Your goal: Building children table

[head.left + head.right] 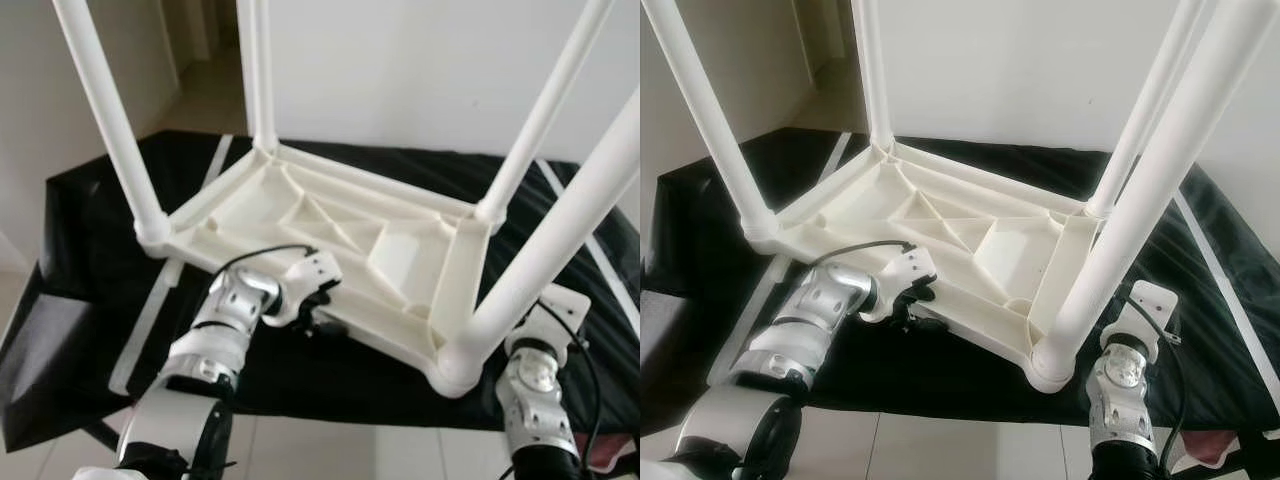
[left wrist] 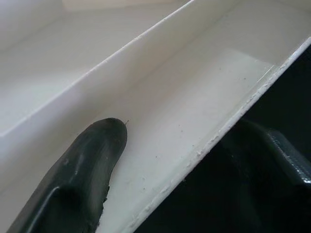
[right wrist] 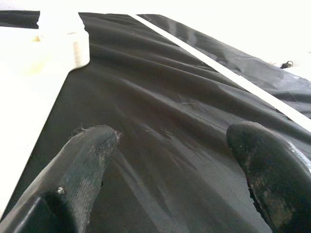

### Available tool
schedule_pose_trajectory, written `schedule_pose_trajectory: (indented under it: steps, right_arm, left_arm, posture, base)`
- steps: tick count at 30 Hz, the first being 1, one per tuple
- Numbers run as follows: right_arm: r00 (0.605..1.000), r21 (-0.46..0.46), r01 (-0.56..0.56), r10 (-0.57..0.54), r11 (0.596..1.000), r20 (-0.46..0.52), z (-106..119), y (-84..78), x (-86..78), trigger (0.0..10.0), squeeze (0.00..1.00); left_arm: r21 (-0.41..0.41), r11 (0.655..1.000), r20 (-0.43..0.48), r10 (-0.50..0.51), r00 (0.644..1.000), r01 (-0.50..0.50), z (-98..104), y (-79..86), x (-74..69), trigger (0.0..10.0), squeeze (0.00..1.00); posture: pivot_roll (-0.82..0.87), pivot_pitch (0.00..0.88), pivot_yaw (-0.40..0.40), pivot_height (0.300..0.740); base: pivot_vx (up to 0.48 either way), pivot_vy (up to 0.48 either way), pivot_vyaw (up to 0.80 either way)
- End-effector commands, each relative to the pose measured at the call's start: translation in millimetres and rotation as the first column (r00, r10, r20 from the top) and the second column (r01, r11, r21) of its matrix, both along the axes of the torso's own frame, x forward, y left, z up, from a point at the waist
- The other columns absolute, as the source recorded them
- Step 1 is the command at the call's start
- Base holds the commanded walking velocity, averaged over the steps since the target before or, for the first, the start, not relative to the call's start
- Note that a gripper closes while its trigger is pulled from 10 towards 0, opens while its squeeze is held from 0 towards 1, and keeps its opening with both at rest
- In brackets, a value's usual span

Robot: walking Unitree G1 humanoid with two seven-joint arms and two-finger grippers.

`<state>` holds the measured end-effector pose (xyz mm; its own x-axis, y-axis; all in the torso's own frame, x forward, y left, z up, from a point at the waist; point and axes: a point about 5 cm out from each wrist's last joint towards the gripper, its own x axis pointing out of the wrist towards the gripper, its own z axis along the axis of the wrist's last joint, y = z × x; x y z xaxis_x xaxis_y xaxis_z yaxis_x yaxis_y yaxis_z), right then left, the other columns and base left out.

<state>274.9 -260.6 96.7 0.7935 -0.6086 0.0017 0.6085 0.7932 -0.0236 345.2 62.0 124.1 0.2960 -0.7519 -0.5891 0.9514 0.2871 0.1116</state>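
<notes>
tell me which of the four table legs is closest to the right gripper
The near-right leg, rising from the corner socket beside the right gripper; the other three stand farther off.

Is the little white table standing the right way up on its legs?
No, the white table lies upside down on the black cloth, with its four legs pointing up into the air.

- Your left arm (image 1: 215, 335) reaches forward and bends inward at the wrist, with the left gripper (image 1: 325, 322) tucked low in front of you.
- In the wrist view, one of its black fingers (image 2: 82, 179) lies flat.
- Your right gripper (image 3: 175, 165) has its fingers spread wide apart; that forearm (image 1: 1120, 400) points forward.
</notes>
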Motion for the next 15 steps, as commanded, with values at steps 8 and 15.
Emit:
schedule_pose_trajectory:
  steps: [8, 15]
  right_arm:
    - [1.0, 0.002, 0.019, -0.019, 1.0, 0.006, 1, -5.9, -3.3, 10.0, 0.0]
    - [1.0, -0.002, 0.003, -0.003, 1.0, 0.016, 2, -5.5, -4.4, 10.0, 0.0]
  left_arm:
    - [-0.112, 0.93, 0.343, 0.367, 0.865, -0.35, 2, -12.0, 8.0, 10.0, 0.0]
    - [-0.188, 0.971, 0.314, 0.199, 0.928, -0.145, 12, -13.3, -2.6, 10.0, 0.0]
  posture:
    - [-0.01, 0.0, -0.016, 0.74]
    - [0.0, 0.0, -0.02, 0.74]
  base:
    - [0.0, 0.0, 0.0]
    - [0.0, 0.0, 0.0]
